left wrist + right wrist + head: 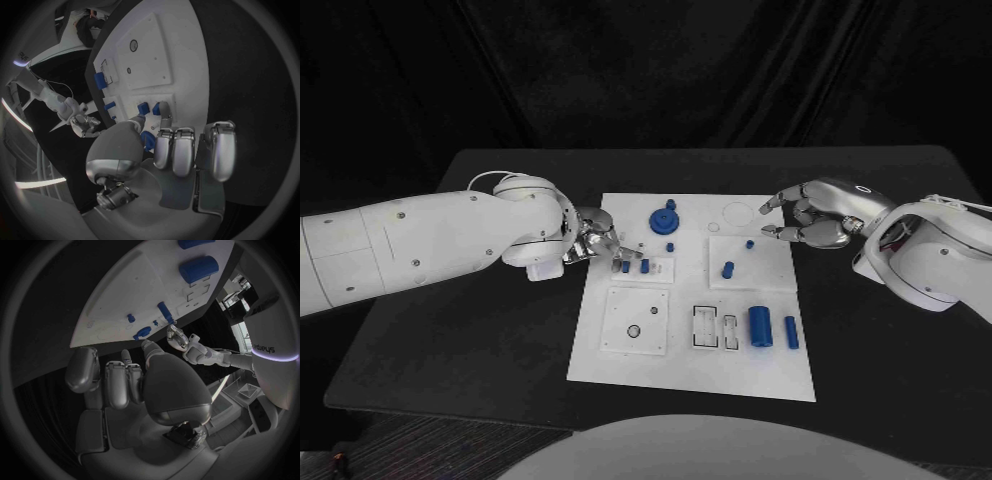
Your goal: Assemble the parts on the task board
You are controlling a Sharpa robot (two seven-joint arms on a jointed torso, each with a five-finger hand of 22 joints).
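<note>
White and flat, the task board (689, 375) lies in the middle of the black table (459, 340), and we see our two arms reaching in over its far half. Our left hand (596, 240) hovers at the board's left edge, its fingertips (617, 262) above two small blue pegs (635, 266) that stand in a small square plate; from the left wrist view one finger seems to be just above those pegs (144, 108), but we cannot tell whether anything is pinched. Our right hand (808, 215) is raised over the board's far right corner, fingers curled loosely and apart, with nothing in them that we can see.

On the board we find a round blue gear-like part (665, 220) near the far edge, a tiny blue peg (671, 246) just below it, and a short blue pin (728, 268) on the right-hand square plate. Nearer to us lie a large blue cylinder (760, 325) and a slim blue rod (792, 332), side by side but apart, beside two rectangular slots (715, 329). A square plate with an oval hole (635, 322) sits at the near left.
</note>
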